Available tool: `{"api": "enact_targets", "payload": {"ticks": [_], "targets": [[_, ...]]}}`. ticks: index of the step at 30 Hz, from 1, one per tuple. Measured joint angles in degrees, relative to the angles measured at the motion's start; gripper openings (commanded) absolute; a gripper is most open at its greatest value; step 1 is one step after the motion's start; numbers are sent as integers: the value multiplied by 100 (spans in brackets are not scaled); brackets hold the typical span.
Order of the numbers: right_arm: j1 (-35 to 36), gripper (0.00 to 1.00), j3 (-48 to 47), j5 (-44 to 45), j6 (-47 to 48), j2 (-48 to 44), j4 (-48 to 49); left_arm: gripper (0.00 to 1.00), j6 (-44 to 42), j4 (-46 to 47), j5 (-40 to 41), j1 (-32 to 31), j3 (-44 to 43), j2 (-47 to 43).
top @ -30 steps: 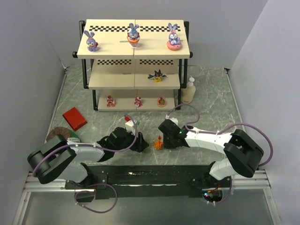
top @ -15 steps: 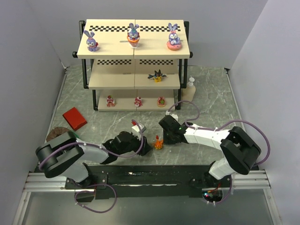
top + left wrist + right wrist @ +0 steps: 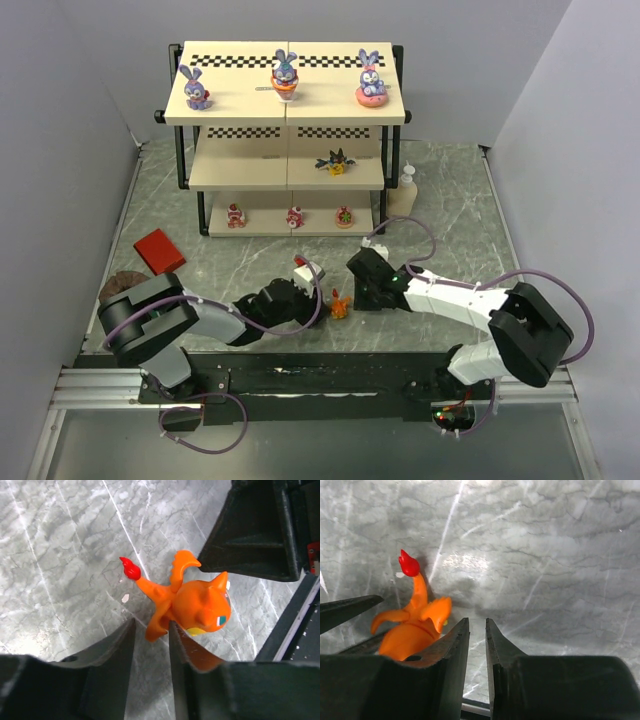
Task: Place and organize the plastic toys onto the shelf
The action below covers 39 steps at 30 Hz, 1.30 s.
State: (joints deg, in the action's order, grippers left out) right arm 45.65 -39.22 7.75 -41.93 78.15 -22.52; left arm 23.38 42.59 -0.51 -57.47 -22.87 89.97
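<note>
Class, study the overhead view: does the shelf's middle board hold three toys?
No, the middle board holds a single toy, the dark winged figurine, standing toward its right end.

orange creature (image 3: 407, 639): underside behind jaws | bottom-tier figures (image 3: 294, 216): too small

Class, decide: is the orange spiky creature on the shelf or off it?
Off: the orange creature sits on the marble table in front of the shelf.

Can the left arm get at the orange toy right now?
Probably yes. The left claw sits right at the orange toy, one limb at its open jaws; the right claw is close but not between them.
</note>
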Motion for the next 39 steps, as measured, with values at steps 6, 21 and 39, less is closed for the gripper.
{"api": "enact_targets", "payload": {"ticks": [6,21,39], "targets": [[-26,28,33,11,-22,-68,-68,1,-103,-44,177,-31,-59,11],[-33,28,44,197,-63,-957,-284,1,-739,-1532,855,-70,-468,-1353],[-59,28,415,382,-61,-2109,-557,1,-2288,-3980,2026,1537,-2332,-3473]]}}
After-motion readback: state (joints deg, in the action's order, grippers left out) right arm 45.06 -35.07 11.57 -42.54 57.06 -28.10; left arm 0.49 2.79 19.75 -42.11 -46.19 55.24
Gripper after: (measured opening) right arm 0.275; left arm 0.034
